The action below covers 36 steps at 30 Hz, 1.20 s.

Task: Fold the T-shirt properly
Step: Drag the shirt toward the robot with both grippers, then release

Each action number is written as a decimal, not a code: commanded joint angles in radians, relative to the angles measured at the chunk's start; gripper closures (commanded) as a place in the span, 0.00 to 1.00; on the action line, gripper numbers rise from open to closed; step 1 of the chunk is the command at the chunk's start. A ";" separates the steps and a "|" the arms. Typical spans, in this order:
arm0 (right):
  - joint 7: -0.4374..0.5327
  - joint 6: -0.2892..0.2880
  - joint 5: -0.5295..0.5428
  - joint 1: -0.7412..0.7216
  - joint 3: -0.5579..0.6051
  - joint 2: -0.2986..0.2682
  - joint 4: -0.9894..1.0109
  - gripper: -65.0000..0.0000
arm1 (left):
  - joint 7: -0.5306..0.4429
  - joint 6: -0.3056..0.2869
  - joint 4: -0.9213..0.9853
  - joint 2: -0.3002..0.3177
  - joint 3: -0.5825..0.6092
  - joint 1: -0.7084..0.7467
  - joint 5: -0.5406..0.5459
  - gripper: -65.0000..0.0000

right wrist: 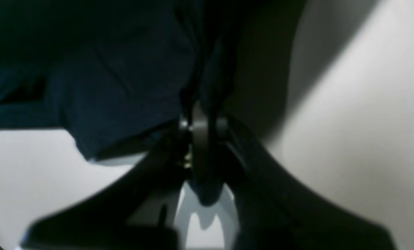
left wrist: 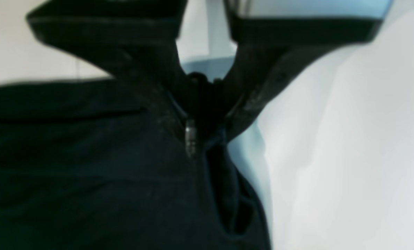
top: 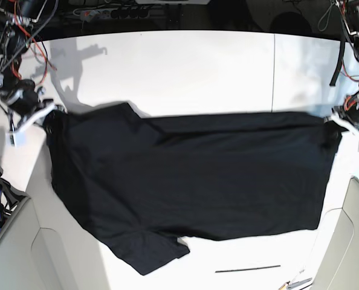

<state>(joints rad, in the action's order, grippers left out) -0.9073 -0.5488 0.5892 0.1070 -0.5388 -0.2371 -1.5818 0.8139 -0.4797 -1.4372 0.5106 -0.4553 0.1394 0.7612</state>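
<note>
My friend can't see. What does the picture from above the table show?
A big black T-shirt lies spread across a white table. A robot hand pinches each far corner: the right hand at the picture's left, the left hand at its right.

Robotics lab, white table (top: 197, 66), loose wiring (top: 37, 42)

Pretty blurry close-up here. The left gripper (left wrist: 201, 100) comes in from the top of the frame, and its two dark fingers (left wrist: 147, 66) are pinched together on a bunched fold of the T-shirt (left wrist: 88, 173). Black fabric fills the whole lower left. The pale bench (left wrist: 349, 156) shows on the right side and in the upper left corner.
</note>
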 commanded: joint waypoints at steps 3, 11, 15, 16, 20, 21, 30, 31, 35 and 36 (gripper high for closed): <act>-0.007 -0.008 0.093 0.045 -0.051 -0.018 -0.060 1.00 | -0.012 -0.003 -0.087 0.021 -0.048 0.064 0.052 1.00; -0.071 -0.008 0.185 0.183 -0.158 -0.018 -0.142 1.00 | 0.022 -0.006 -0.259 0.015 -0.173 0.260 0.127 1.00; -0.079 -0.008 0.220 0.232 -0.201 -0.018 -0.150 1.00 | 0.021 -0.011 -0.324 0.004 -0.198 0.332 0.140 1.00; -0.079 -0.008 0.223 0.241 -0.210 -0.018 -0.150 1.00 | 0.021 -0.012 -0.331 -0.002 -0.200 0.341 0.140 1.00; -0.101 -0.008 0.223 0.257 -0.238 -0.017 -0.150 1.00 | 0.024 -0.013 -0.336 -0.031 -0.200 0.363 0.140 1.00; -0.109 -0.008 0.223 0.260 -0.243 -0.018 -0.150 1.00 | 0.030 -0.015 -0.336 -0.039 -0.200 0.365 0.140 1.00; -0.111 -0.008 0.218 0.273 -0.256 -0.017 -0.148 1.00 | 0.051 -0.068 -0.336 -0.097 -0.200 0.376 0.137 1.00; -0.111 -0.008 0.218 0.273 -0.256 -0.017 -0.148 1.00 | 0.051 -0.068 -0.336 -0.098 -0.200 0.376 0.137 0.94; -0.111 -0.008 0.210 0.273 -0.256 -0.017 -0.148 0.82 | 0.053 -0.067 -0.336 -0.098 -0.200 0.376 0.137 0.64; -0.109 -0.008 0.202 0.273 -0.256 -0.018 -0.149 0.70 | 0.055 -0.067 -0.336 -0.098 -0.200 0.376 0.137 0.61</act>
<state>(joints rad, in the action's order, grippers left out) -1.0340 -0.5541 0.7799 0.3798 -0.7853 -0.2359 -1.7149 0.8825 -0.5400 -1.7565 0.3962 -0.6449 0.5148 0.8841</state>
